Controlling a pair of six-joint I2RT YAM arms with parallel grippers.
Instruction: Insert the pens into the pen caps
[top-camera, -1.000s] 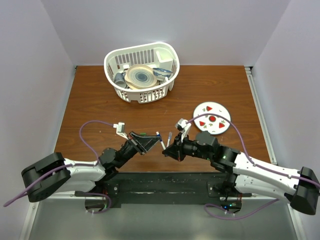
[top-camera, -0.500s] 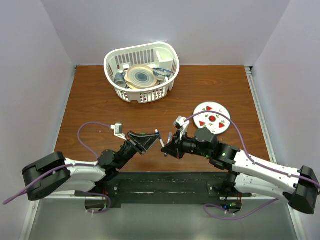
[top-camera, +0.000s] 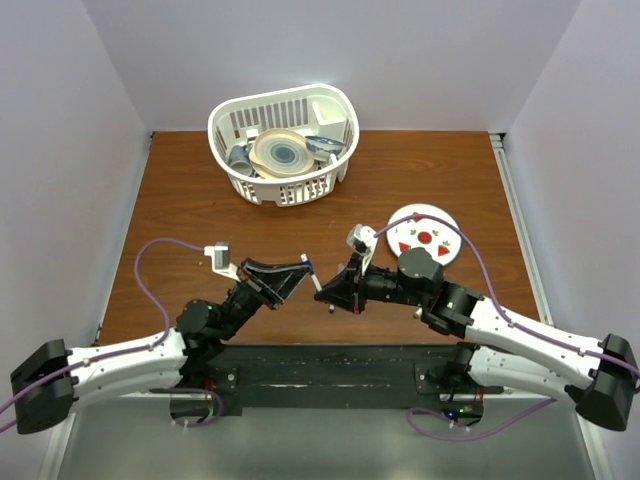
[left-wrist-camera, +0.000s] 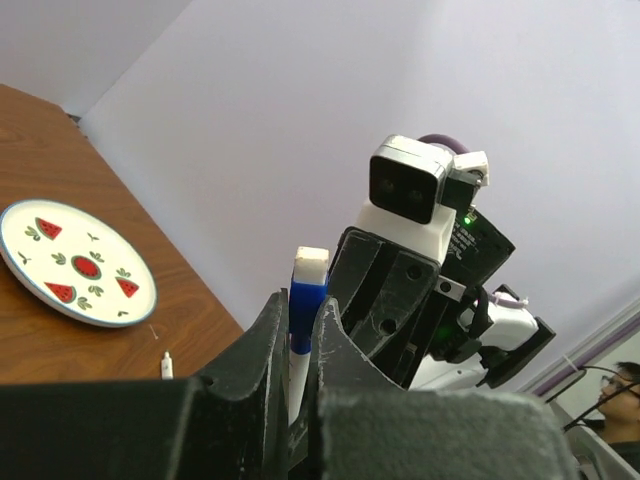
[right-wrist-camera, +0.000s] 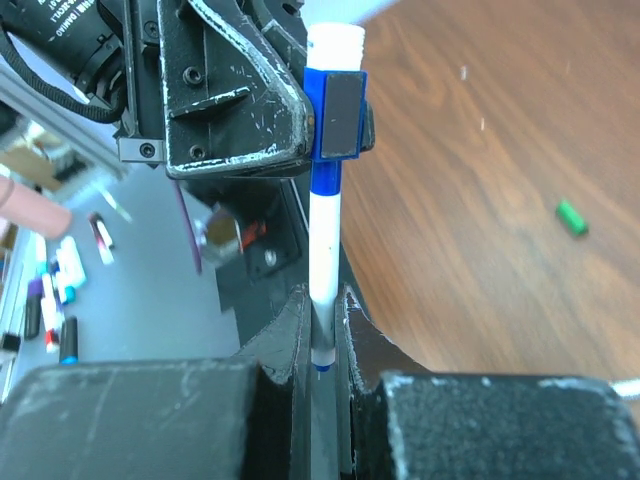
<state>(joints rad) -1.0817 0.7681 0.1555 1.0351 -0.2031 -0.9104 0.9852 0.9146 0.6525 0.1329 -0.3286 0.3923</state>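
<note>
1. Two robot arms meet above the wooden table (top-camera: 200, 200), just left of the watermelon plate (top-camera: 425, 238) and nearer the bases, with one pen (right-wrist-camera: 322, 240) bridging them.
2. The right gripper (right-wrist-camera: 322, 300) is clamped on the white barrel. The left gripper (left-wrist-camera: 300, 305) pinches the blue cap (right-wrist-camera: 325, 175), which sits over the pen's upper end, beside the plate's left rim.
3. Whether the cap is fully seated cannot be told.
4. The risk lies in alignment: if the two grips are off-axis, a push could slide the thin barrel through the fingers or tip the cap free, dropping it left of the plate.
5. A green cap (right-wrist-camera: 570, 217) lies loose on the wood. Its place relative to the plate is not shown.
</note>
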